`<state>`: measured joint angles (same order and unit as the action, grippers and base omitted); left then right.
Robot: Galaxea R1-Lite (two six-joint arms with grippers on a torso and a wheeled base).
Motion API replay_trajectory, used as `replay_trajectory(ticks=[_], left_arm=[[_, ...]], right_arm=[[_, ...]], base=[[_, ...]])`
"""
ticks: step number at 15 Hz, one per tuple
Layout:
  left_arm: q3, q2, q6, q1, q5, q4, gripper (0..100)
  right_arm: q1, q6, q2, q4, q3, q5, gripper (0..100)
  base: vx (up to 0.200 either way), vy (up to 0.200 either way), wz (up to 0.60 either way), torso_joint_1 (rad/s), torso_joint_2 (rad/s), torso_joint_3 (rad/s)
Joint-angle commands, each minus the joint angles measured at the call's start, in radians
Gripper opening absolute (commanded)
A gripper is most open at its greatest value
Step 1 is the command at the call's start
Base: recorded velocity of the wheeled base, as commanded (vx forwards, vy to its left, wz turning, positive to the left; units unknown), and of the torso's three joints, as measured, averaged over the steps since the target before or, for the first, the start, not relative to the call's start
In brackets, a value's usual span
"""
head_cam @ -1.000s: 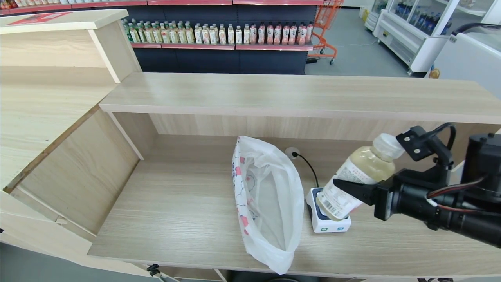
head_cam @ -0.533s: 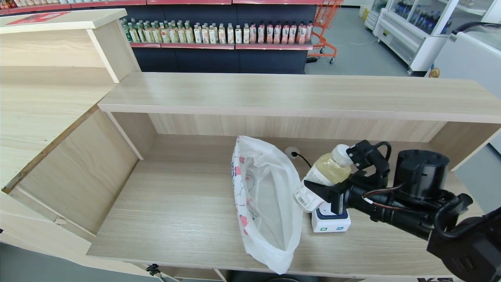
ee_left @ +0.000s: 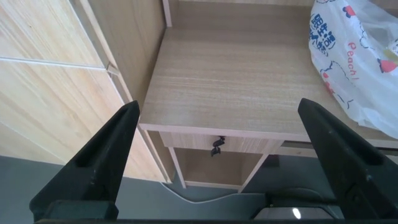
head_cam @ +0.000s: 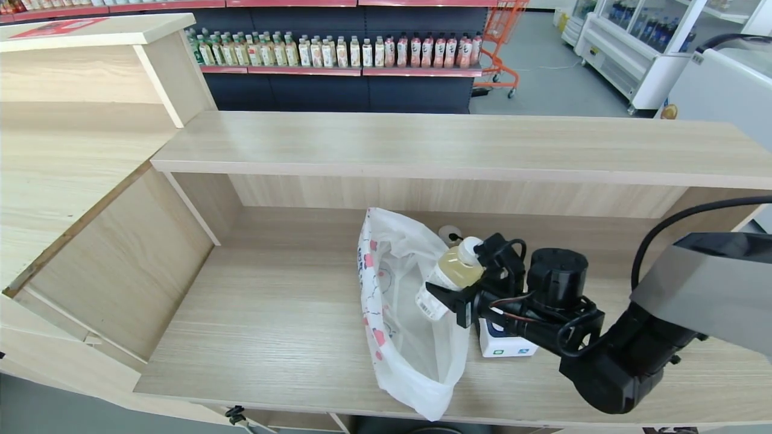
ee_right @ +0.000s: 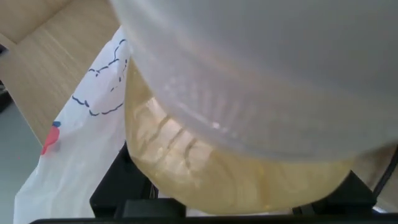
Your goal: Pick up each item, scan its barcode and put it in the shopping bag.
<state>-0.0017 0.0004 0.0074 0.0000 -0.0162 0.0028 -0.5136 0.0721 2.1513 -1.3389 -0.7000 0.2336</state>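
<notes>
While above one shopping bag [head_cam: 386, 283], right hand [head_cam: 443, 295] around one bottle [head_cam: 453, 272]; left hand [ee_left: 217, 106] wide; one scanner [head_cam: 503, 346]

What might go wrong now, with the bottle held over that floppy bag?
The bottle hangs tilted in the right gripper over the right rim of the bag; dropped here, it may catch that rim and fall out toward the scanner. The bag lies loose, so the landing might collapse it.

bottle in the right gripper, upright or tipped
Tipped: the bottle leans in the right gripper, white cap high, labelled base angled down over the open shopping bag.
</notes>
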Motion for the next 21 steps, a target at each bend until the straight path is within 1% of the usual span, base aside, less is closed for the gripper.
replay_trajectory(ticks=[1, 5, 8, 9, 12, 14, 15, 17, 18, 21], left_arm=[[0.000, 0.000, 0.000, 0.000, -0.001, 0.000, 100], [0.000, 0.000, 0.000, 0.000, -0.001, 0.000, 100], [0.000, 0.000, 0.000, 0.000, -0.001, 0.000, 100], [0.002, 0.000, 0.000, 0.000, -0.001, 0.000, 100], [0.002, 0.000, -0.001, 0.000, -0.001, 0.000, 100], [0.000, 0.000, 0.000, 0.000, -0.001, 0.000, 100], [0.002, 0.000, 0.000, 0.000, -0.001, 0.000, 100], [0.000, 0.000, 0.000, 0.000, -0.001, 0.000, 100], [0.002, 0.000, 0.000, 0.000, -0.001, 0.000, 100], [0.000, 0.000, 0.000, 0.000, -0.001, 0.000, 100]], right_arm=[[-0.009, 0.005, 0.078, 0.000, -0.058, 0.001, 0], [-0.008, 0.051, 0.176, -0.006, -0.131, 0.000, 0], [-0.006, 0.117, 0.226, -0.005, -0.204, -0.002, 0], [-0.008, 0.132, 0.222, 0.004, -0.204, 0.001, 100], [-0.017, 0.124, 0.191, 0.004, -0.196, 0.003, 100], [-0.017, 0.040, 0.113, 0.029, -0.181, 0.003, 100], [-0.019, -0.029, 0.019, 0.072, -0.167, 0.001, 100], [0.003, -0.126, -0.203, 0.238, -0.116, -0.004, 100], [0.044, -0.137, -0.317, 0.328, -0.073, -0.007, 100], [0.193, -0.132, -0.631, 0.489, 0.137, 0.000, 100]], base=[[0.000, 0.000, 0.00, 0.000, 0.00, 0.000], [0.000, 0.000, 0.00, 0.000, 0.00, 0.000], [0.000, 0.000, 0.00, 0.000, 0.00, 0.000], [0.000, 0.000, 0.00, 0.000, 0.00, 0.000], [0.000, 0.000, 0.00, 0.000, 0.00, 0.000], [0.000, 0.000, 0.00, 0.000, 0.00, 0.000], [0.000, 0.000, 0.00, 0.000, 0.00, 0.000], [0.000, 0.000, 0.00, 0.000, 0.00, 0.000], [0.000, 0.000, 0.00, 0.000, 0.00, 0.000], [0.000, 0.000, 0.00, 0.000, 0.00, 0.000]])
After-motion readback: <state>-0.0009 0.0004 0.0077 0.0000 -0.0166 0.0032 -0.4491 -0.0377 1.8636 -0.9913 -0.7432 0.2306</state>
